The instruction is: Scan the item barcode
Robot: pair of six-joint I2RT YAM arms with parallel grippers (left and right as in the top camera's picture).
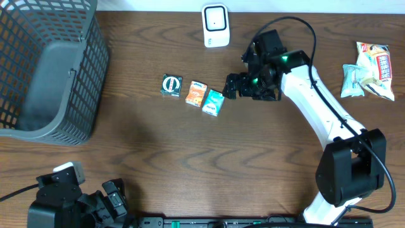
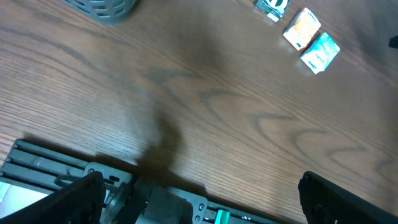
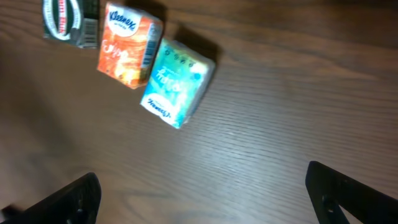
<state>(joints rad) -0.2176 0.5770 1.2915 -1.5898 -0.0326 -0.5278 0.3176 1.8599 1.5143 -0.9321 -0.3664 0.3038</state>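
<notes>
Dark wood-grain surface [image 1: 158, 158], viewed from overhead. At far left corner, grey mesh basket [image 1: 57, 76]. At middle of far edge, white barcode scanner [image 1: 215, 25]. Toward the middle, nearer far edge than near edge, a slanted row of three small packs lying flat: dark green pack [image 1: 171, 85], orange tissue pack [image 1: 196, 92], teal tissue pack [image 1: 213, 102]. Orange and teal close edge to edge, actual contact not clear; dark green pack just beside the orange one.

Right arm [image 1: 316, 107] stretched from near right corner toward the row, right jaws just beside the teal tissue pack on its right, apart from it. Spread wide, gripping nothing; fingertips [image 3: 68, 199] at the bottom corners of the right wrist view, bare wood between.

Left arm [image 1: 76, 202] folded at near left corner, well apart from the packs. Left jaws equally wide and empty, fingertips [image 2: 348, 199] low in the left wrist view.

By right edge, two snack bags [image 1: 376, 68].
</notes>
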